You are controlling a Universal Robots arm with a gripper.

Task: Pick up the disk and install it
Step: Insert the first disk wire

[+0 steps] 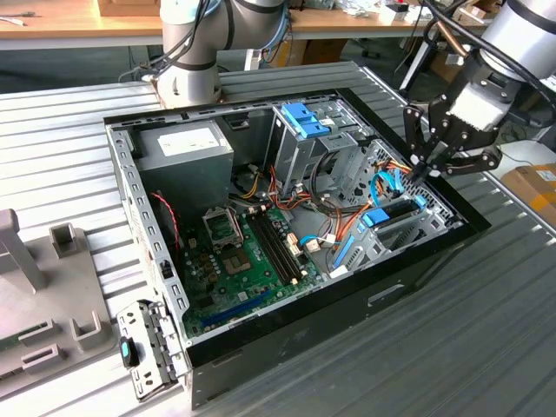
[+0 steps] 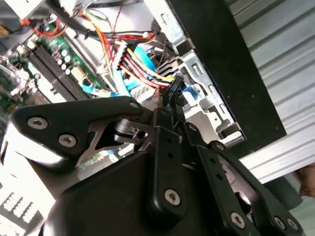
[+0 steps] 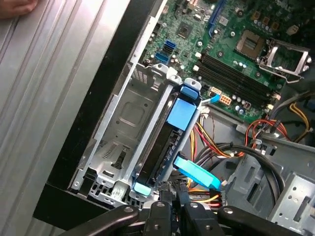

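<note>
Disk (image 3: pixel 165 147) sits on edge in its slot of the drive bay (image 3: pixel 118 128), just inside the black wall of the computer case (image 1: pixel 287 347) that lies open on the desk (image 1: pixel 486 330). Its long axis runs along that wall, from the motherboard (image 3: pixel 231 54) end straight toward the claw (image 3: pixel 170 199). The claw's fingertips look nearly together at the disk's near end, beside a blue cable connector (image 3: pixel 197 172); whether they grip it I cannot tell. No writing is readable.
</note>
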